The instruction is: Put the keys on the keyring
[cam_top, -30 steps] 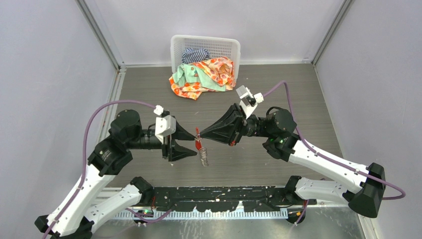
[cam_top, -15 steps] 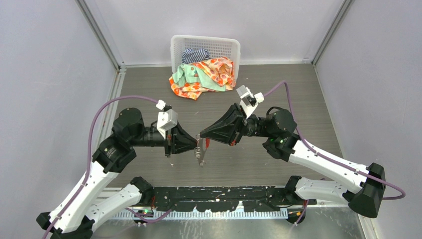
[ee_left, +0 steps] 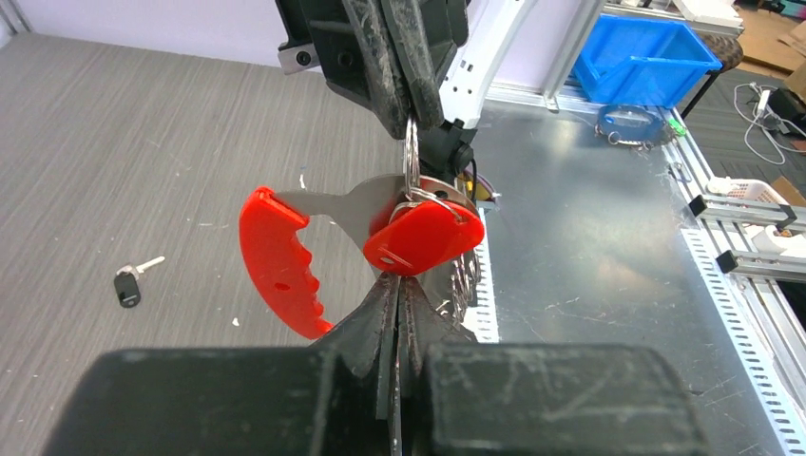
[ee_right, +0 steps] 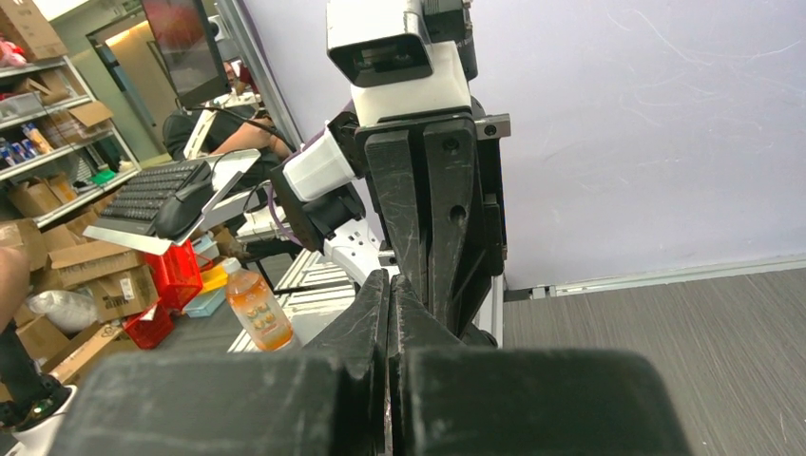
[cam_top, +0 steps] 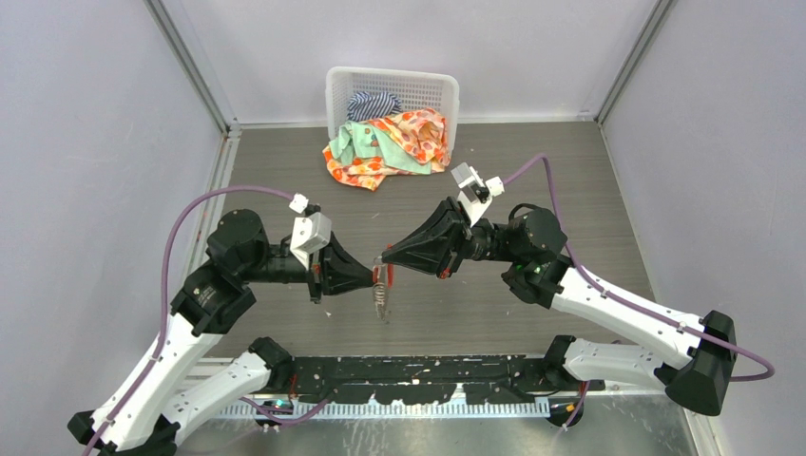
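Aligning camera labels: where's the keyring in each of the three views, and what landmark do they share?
Top external: keyring at picture centre, hanging from the right gripper.
Left wrist: keyring centre frame, red tag on its left, right gripper pinching it from above.
Right wrist: not visible; the right gripper's own shut fingers cover that spot.
Shared landmark: the right gripper, seen in all three.

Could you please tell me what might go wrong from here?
The right gripper pinches the keyring and the left gripper seems shut on the red-headed key; a mismatched pull could tear one grip loose and drop the bunch. The black-headed key lies loose on the table, not yet threaded.
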`<action>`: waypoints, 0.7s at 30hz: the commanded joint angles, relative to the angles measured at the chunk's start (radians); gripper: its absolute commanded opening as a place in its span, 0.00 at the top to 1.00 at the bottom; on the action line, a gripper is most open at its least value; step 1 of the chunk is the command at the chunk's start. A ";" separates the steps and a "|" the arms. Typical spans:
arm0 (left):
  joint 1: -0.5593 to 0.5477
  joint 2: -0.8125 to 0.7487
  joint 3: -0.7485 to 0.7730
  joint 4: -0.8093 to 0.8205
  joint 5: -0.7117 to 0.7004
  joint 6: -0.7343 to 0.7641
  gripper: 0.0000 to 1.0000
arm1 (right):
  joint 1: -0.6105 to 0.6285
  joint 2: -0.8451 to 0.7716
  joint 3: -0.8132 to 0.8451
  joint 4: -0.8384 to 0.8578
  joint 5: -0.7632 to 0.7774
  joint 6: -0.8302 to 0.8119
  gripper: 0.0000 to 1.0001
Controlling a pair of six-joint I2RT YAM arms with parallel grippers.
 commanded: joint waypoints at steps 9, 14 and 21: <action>0.010 -0.004 0.001 0.072 -0.006 0.008 0.99 | 0.009 0.027 0.045 0.035 -0.022 0.026 0.99; 0.011 -0.008 0.004 0.062 -0.039 0.031 0.99 | 0.011 0.022 0.052 0.020 -0.027 0.019 0.99; 0.017 -0.008 0.052 0.056 -0.033 0.052 0.95 | 0.016 0.012 0.069 -0.064 -0.025 -0.032 0.99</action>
